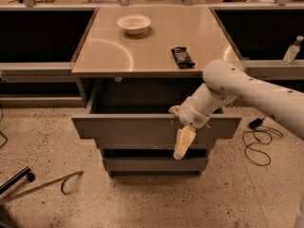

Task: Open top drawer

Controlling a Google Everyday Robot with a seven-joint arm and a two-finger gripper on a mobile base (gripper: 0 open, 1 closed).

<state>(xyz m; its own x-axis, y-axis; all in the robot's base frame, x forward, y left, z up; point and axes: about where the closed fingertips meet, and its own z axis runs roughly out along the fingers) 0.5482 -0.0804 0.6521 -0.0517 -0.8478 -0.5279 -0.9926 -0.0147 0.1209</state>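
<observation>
Seemingly at the end of the pull, with top drawer (pixel 128 129) well out and gripper (pixel 183 144) against its front, open; next, probably back away

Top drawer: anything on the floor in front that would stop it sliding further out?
Nothing visible. The gripper is at the front of the top drawer, right of centre. On the floor, a metal frame lies off to the left and a cable to the right, both outside its path.
</observation>
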